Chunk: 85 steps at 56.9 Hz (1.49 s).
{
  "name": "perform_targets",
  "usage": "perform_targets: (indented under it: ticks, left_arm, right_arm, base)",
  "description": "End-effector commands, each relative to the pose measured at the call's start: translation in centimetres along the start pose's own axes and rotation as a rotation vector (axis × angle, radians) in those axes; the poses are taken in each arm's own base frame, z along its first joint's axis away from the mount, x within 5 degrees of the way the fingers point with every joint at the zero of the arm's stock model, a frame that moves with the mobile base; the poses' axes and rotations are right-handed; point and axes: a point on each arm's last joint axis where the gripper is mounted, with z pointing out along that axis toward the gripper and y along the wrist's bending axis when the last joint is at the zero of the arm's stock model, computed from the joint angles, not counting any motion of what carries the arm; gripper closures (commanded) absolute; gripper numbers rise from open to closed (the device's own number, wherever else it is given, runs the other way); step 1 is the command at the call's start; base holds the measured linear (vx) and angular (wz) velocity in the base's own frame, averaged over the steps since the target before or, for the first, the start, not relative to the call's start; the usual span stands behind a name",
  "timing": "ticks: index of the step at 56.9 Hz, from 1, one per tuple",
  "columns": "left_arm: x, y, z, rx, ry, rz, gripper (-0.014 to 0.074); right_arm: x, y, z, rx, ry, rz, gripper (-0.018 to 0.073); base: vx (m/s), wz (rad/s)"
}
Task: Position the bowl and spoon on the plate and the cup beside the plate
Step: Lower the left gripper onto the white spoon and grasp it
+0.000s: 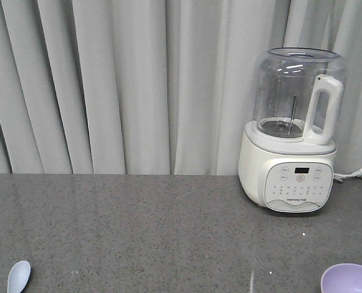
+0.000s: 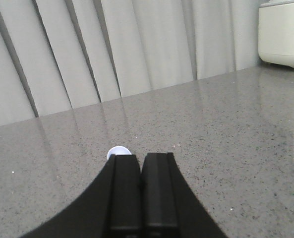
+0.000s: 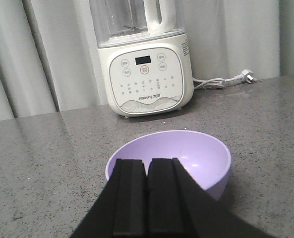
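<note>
Hanging low over grey speckled stone bench (image 1: 138, 232), probably staged for first picks. Left end effector (image 2: 142, 158) pinched closed, empty, with small pale-blue plastic spoon (image 2: 119, 152) lying just beyond its tips, partly hidden. Right end effector (image 3: 147, 161) likewise closed, empty, aimed at small round lavender plastic bowl (image 3: 186, 153) directly ahead, upright, in front of white blender (image 1: 293, 134). No plate or cup in view.

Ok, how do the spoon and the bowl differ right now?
The spoon is pale blue-white and slim; the bowl is lavender, round and deep. The spoon lies near left on the counter, the bowl near right, in front of the blender. Both rest free on the counter, ungripped.
</note>
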Motion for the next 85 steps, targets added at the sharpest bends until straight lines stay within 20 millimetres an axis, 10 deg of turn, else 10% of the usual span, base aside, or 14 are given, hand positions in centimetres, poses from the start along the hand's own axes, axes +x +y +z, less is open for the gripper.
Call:
perform_targets:
  ticks: [1,49,65,73,85]
  left_arm:
    - [-2.5,0.3,-0.5,-0.026,-0.21,0.024,0.0602]
    - [-4.6,0.6,-1.0,0.032,-0.377,-0.397,0.0602]
    - [-14.3,2.2,-2.5,-0.02,-0.304,-0.229,0.0602]
    - [-20.0,3.0,0.8,-0.032,-0.274,-0.125,0.0602]
    - [-20.7,3.1,7.6,-0.019,-0.106,-0.077,0.0602]
  right_arm:
    - [-0.8,0.1,-0.1,-0.014,-0.099,-0.013,0.0568]
    - [-3.0,0.6,-0.5,-0.039,-0.294,-0.12,0.0568]
    - [-14.8,2.5,-2.2,0.004,-0.3,-0.285,0.0568]
    - [-21.4,3.7,0.9,-0.005,-0.336,-0.283,0.0568]
    - [-22.5,4.9,6.3,-0.09,-0.307,-0.275,0.0568]
  base:
    - [0.0,0.0]
    - [0.0,0.0]
    - [0.0,0.0]
    - [0.0,0.0]
    - [0.0,0.0]
